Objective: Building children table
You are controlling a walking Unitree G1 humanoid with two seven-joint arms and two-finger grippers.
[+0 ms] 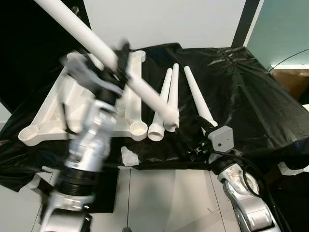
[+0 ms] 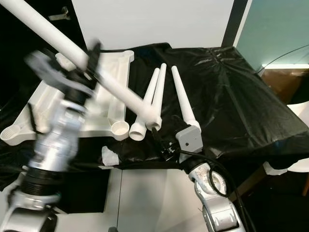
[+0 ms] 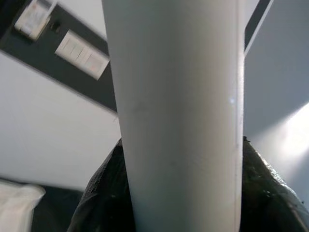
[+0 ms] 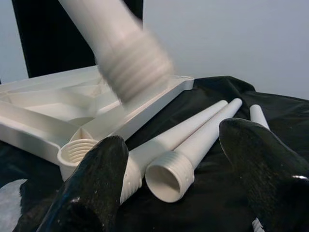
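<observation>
Four white table legs (image 1: 174,94) and one white tabletop (image 1: 58,108).

Raised leg (image 1: 101,48) slanting across the access over tabletop (image 1: 58,104).

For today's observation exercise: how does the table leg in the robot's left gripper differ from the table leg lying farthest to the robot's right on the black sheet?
1. The held leg is lifted and slants above the tabletop; the far-right leg lies flat on the black sheet.
2. The held leg is clamped in the left gripper; the far-right leg lies free, near the open right gripper.
3. The held leg is motion-blurred; the other is sharp.

Both are white, tapered tubes.
</observation>
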